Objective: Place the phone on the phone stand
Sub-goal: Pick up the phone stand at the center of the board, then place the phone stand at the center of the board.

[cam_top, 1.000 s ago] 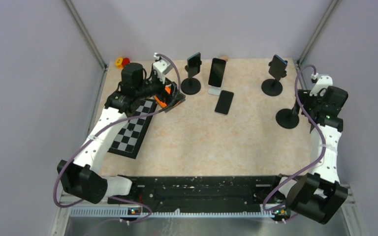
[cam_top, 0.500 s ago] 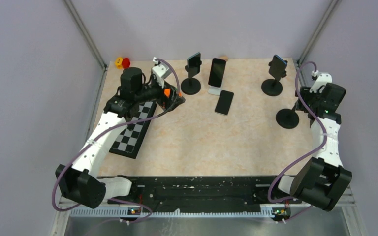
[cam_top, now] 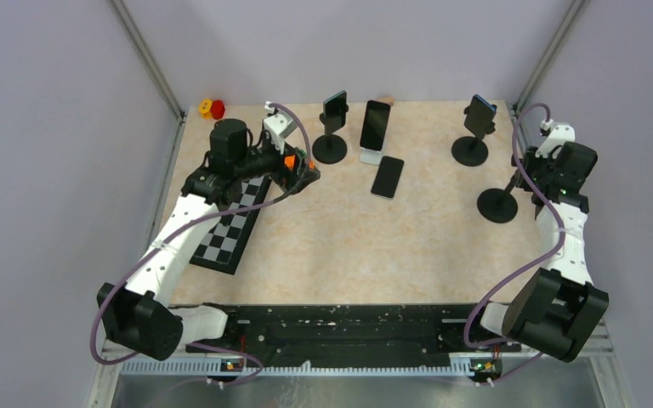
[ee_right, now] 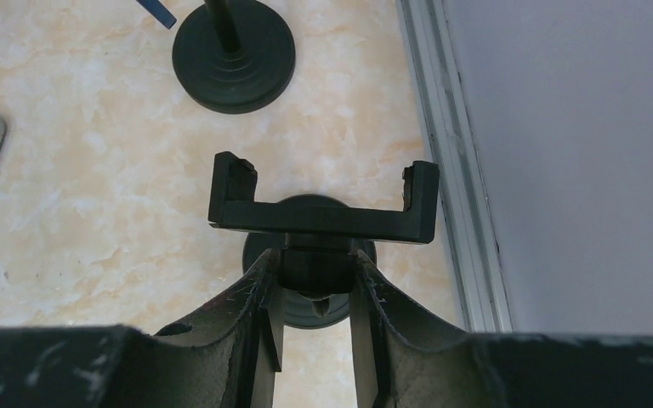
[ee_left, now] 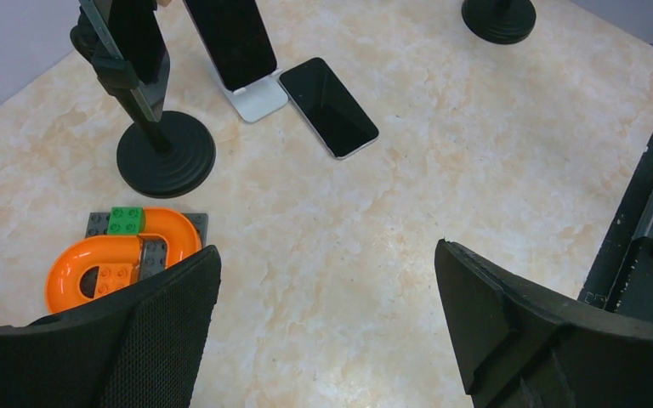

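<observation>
Bringing the empty stand into place with the right gripper is the step in hand, as I judge it; the handset lies flat, screen up, on the table (cam_top: 349, 246), just beside the base of the white dock (cam_top: 371, 156) and not on any stand. Working from the left: the left gripper (ee_left: 326, 255) hovers over bare tabletop with its jaws spread wide and nothing between them; the orange brick track (ee_left: 123, 255) sits at its left, and the phone lies ahead, toward the far side. I would advance over the phone, align the jaws across its short width, and descend square so that the pads (ee_left: 170, 323) meet the long edges; a thin slab on a smooth top offers little to grip, so a slide or a tilt is the likely fault. At the right, the right gripper (ee_right: 315, 268) is clenched on the neck of the empty stand (ee_right: 323, 208), just beneath its open cradle; I would hold that grip steady so that the cradle does not swing when the phone is seated.
</observation>
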You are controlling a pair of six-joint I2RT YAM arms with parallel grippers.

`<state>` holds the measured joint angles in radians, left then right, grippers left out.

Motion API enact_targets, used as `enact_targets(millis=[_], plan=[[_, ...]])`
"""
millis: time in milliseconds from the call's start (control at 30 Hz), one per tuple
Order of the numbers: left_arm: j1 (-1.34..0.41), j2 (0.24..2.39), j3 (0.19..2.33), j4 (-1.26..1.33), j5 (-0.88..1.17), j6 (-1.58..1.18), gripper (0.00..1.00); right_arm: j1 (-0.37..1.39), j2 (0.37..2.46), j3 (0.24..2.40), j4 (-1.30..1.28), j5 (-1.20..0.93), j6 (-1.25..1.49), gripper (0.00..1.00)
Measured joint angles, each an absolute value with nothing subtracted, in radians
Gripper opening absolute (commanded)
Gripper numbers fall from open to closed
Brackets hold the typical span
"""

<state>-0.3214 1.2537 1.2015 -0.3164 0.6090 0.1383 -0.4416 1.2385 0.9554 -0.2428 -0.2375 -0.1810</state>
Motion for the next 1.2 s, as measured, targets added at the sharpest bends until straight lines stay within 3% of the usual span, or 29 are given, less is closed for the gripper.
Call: enact_targets(millis=[67, 333, 733, 1200], plan=[[-0.321, 1.253, 1.196, -0.316, 0.609, 0.135, 0.99, -0.442, 1.238, 0.955, -0.242, -0.241, -0.179, 0.0], [-0.321, 1.226, 1.166, -0.322, 0.619, 0.144, 0.99, -0.442, 1.238, 0.955, -0.253, -0.34, -0.205, 0.0], [-0.321, 1.14, 1.151, -0.36, 0.699, 0.207, 0.99, -0.403, 1.125, 0.955, -0.325, -0.748, -0.343, 0.0], [-0.321, 1.137, 1.106, -0.369, 0.82, 0.311, 0.99, 0.152, 1.12, 0.963, -0.493, -0.958, -0.657, 0.0]])
